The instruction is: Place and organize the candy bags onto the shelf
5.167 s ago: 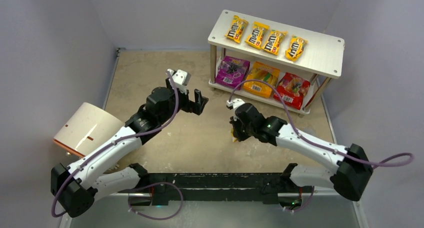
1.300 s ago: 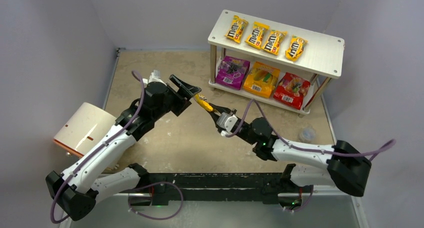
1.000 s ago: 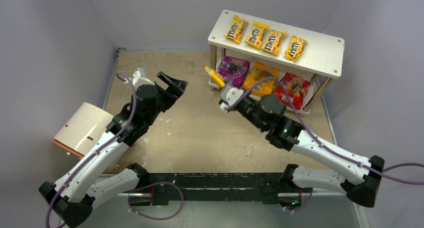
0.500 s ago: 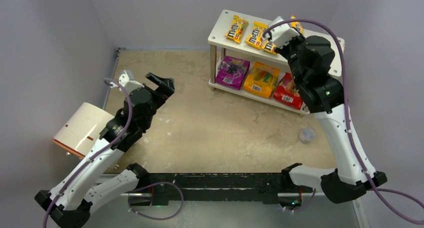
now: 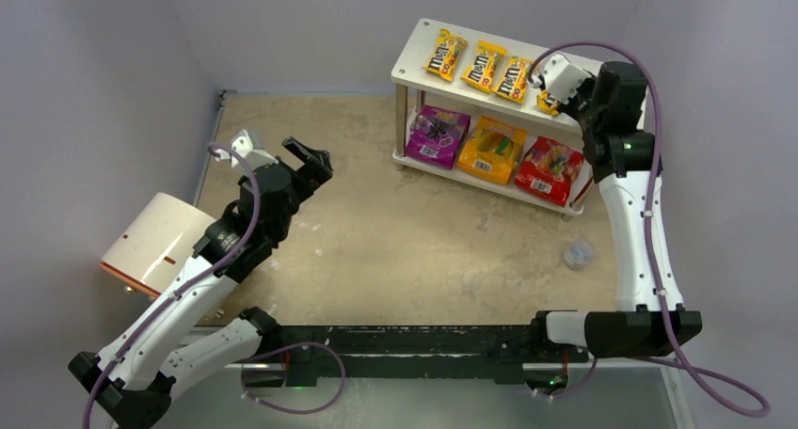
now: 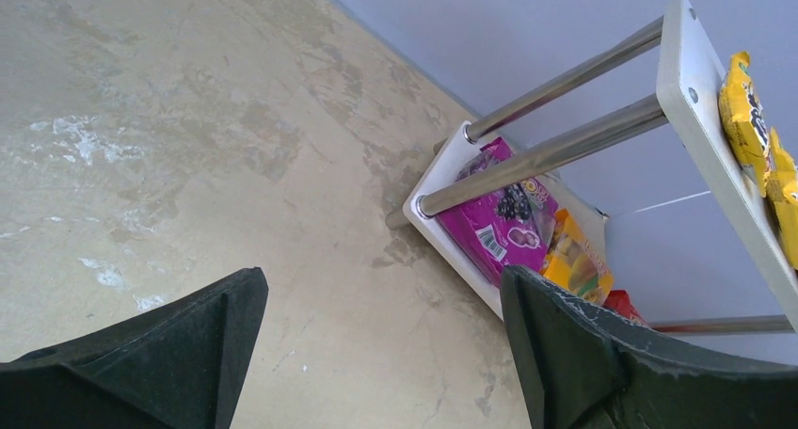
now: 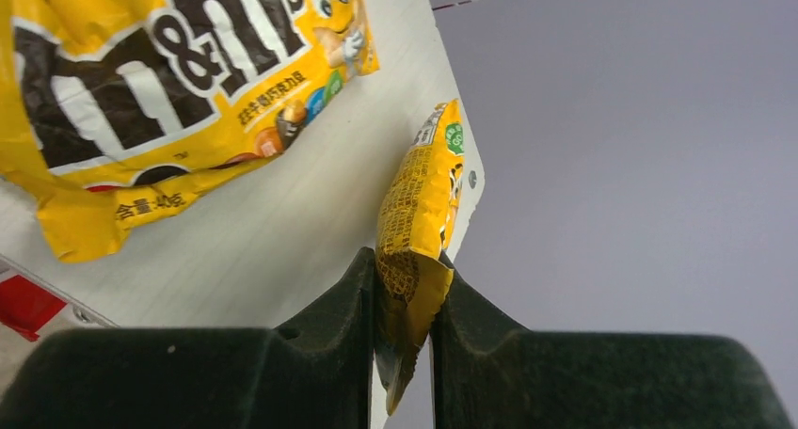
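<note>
Near, left gripper (image 6: 381, 297), jaws spread wide, empty; far, right gripper (image 7: 405, 271) clamped on a yellow packet (image 7: 421, 194), held edge-up over the shelf (image 7: 282, 231) top board beside neighbouring packet (image 7: 179, 81): lower flat, parallel, then release.

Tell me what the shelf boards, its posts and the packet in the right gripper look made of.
Shelf boards: likely white-coated wood or laminate, matt, faint grain. Posts: metal, brushed sheen. Packet in the right gripper: thin glossy plastic film, creased, crimped end.
</note>
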{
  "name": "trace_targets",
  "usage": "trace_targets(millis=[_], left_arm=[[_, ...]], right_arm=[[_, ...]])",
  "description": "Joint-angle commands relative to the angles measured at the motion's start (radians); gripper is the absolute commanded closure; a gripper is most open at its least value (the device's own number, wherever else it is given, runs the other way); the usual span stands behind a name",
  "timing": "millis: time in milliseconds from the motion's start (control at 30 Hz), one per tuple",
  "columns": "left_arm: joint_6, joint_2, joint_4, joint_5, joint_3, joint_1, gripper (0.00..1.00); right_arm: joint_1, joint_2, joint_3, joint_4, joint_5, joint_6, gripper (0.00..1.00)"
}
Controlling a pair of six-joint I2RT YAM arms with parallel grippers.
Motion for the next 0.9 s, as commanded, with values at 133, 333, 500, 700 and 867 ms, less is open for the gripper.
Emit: trace_targets(millis=[133, 333, 500, 700, 867], left_arm=[[0.030, -0.032, 0.009, -0.050, -0.006, 0.005, 0.00], [0.035, -0.041, 0.007, -0.049, -0.006, 0.006, 0.00], [0.037, -0.048, 0.005, -0.047, -0.006, 0.005, 0.00], [0.039, -0.046, 0.009, -0.044, -0.008, 0.005, 0.00], [0.041, -0.035, 0.009, -0.031, -0.011, 0.006, 0.00]], right_arm=[[-0.012, -0.065, -0.087, -0.023, -0.096, -0.181, 0.91], [-0.012, -0.083, -0.103, -0.050, -0.138, -0.222, 0.74], [-0.012, -0.077, -0.078, -0.093, -0.156, -0.226, 0.45], [-0.012, -0.117, -0.042, -0.168, -0.240, -0.230, 0.26], [-0.012, -0.171, -0.030, -0.233, -0.400, -0.248, 0.10]])
